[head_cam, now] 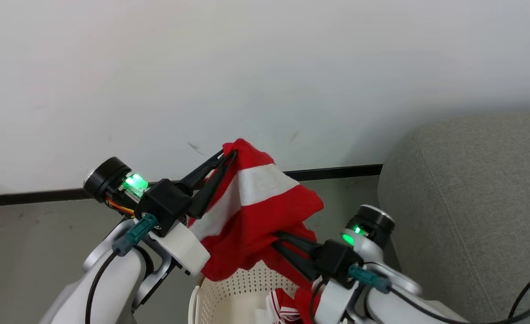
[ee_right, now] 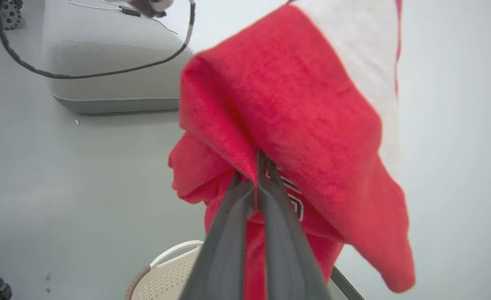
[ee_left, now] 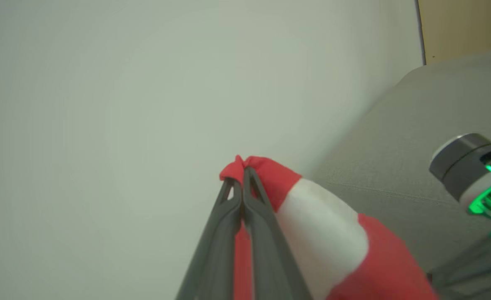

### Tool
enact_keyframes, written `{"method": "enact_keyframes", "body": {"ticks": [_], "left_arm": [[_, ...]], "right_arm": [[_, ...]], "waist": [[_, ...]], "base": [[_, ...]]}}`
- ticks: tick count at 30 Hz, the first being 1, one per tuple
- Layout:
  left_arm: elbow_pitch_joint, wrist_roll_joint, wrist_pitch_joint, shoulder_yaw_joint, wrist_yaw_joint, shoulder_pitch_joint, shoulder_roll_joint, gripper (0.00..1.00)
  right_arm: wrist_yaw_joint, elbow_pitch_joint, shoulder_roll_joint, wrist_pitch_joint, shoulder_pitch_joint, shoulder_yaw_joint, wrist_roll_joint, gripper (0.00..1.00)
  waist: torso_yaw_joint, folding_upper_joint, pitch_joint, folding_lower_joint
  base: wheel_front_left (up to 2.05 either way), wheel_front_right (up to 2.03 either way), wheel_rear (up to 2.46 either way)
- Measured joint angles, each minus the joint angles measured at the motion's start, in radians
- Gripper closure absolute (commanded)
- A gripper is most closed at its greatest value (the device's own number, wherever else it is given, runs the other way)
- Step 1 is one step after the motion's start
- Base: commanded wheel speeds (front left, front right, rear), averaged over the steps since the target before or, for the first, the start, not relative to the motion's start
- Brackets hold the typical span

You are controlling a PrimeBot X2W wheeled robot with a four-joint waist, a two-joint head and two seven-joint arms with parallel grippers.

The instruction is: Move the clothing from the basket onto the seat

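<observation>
The basket is cut by the bottom edge. The tips of the right gripper sink into red folds. The clothing hangs above the basket and slants down from the left gripper. Both grippers pinch it tight. The grey seat stands at the right, before a white wall.

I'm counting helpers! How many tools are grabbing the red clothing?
2. The left tool pinches the top corner of the clothing; the right tool pinches it lower down, above the basket.
</observation>
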Motion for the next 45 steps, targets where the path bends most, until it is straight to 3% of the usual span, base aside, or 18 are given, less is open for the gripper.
{"method": "enact_keyframes", "body": {"ticks": [9,10,11,12,13,14,15,36,45], "left_arm": [[0.041,-0.044,-0.02,0.027,0.03,0.072,-0.014,1.0],[0.043,-0.05,-0.027,0.029,0.031,0.077,-0.02,0.89],[0.045,-0.052,-0.029,0.029,0.032,0.084,-0.025,0.66],[0.048,-0.053,-0.036,0.028,0.032,0.09,-0.028,0.52],[0.05,-0.059,-0.037,0.028,0.032,0.095,-0.029,0.19],[0.05,-0.059,-0.037,0.028,0.032,0.095,-0.029,0.06],[0.052,-0.064,-0.044,0.029,0.032,0.102,-0.03,0.0],[0.069,-0.111,-0.119,-0.022,0.03,0.224,-0.078,0.0],[0.069,-0.111,-0.14,-0.048,0.03,0.251,-0.093,0.0]], "right_arm": [[0.0,-0.097,-0.041,0.0,0.074,-0.226,0.008,1.0],[0.0,-0.11,-0.045,0.0,0.08,-0.246,0.008,1.0],[0.0,-0.118,-0.05,0.0,0.083,-0.266,0.005,1.0],[0.0,-0.125,-0.055,0.0,0.085,-0.289,0.001,1.0],[0.0,-0.137,-0.06,0.0,0.092,-0.313,-0.001,1.0],[0.0,-0.137,-0.06,0.0,0.092,-0.313,-0.001,1.0],[0.0,-0.148,-0.061,0.0,0.099,-0.335,-0.001,1.0],[0.0,-0.267,-0.093,0.0,0.257,-0.676,-0.068,1.0],[0.0,-0.31,-0.077,0.0,0.345,-0.755,-0.078,1.0]], "waist": [[-0.025,0.0,0.003,0.0],[-0.028,0.0,0.004,0.0001],[-0.032,0.0,0.004,0.0001],[-0.035,0.0,0.004,0.0],[-0.038,0.0,0.004,0.0],[-0.038,0.0,0.004,0.0],[-0.041,0.0,0.004,0.0],[-0.095,0.0,-0.014,0.0],[-0.122,0.0,-0.024,0.0001]], "base": [[0.0,0.0,0.0],[0.0,0.0,0.0],[0.0,0.0,0.0],[0.0,0.0,0.0],[0.0,0.0,0.0],[0.0,0.0,0.0],[0.0,0.0,0.0],[0.0,0.0,0.0],[0.0,0.0,0.0]]}}
